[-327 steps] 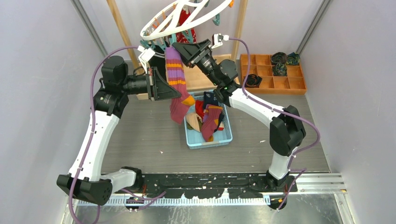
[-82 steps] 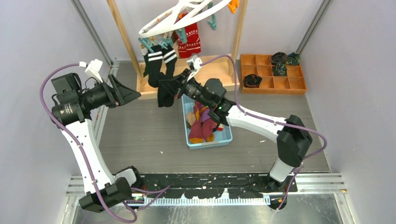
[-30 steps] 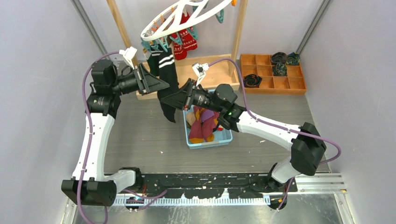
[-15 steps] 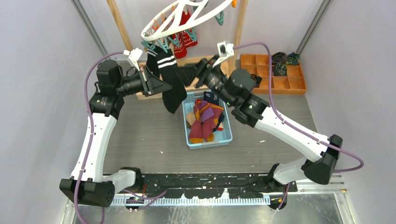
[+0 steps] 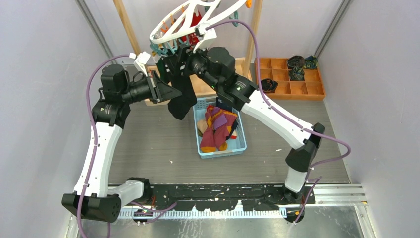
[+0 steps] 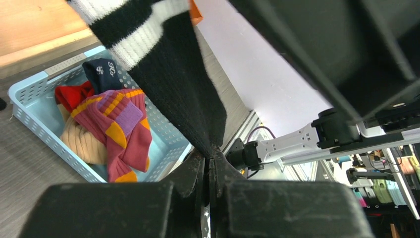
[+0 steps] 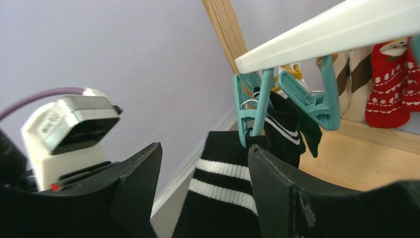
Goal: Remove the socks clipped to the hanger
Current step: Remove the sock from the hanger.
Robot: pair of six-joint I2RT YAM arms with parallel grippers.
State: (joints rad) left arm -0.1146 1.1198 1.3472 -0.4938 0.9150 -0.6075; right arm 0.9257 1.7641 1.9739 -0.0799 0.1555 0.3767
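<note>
The sock (image 5: 183, 99) hangs under the hanger (image 7: 337, 25); basket (image 5: 220, 151) just before it, tray (image 5: 297, 89) to the right

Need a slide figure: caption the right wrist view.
Right wrist view: open right pincer frames a black striped sock hanging from a teal clip on the white hanger, red socks behind.

Hanger (image 7: 337, 29) mostly cropped; black sock (image 6: 173, 74) cut by bottom edge.

Striped sock (image 6: 183, 94) black and white; patterned sock (image 7: 389, 84) red (white motifs); clips (image 7: 241, 116) teal; hanger (image 7: 341, 27) white
</note>
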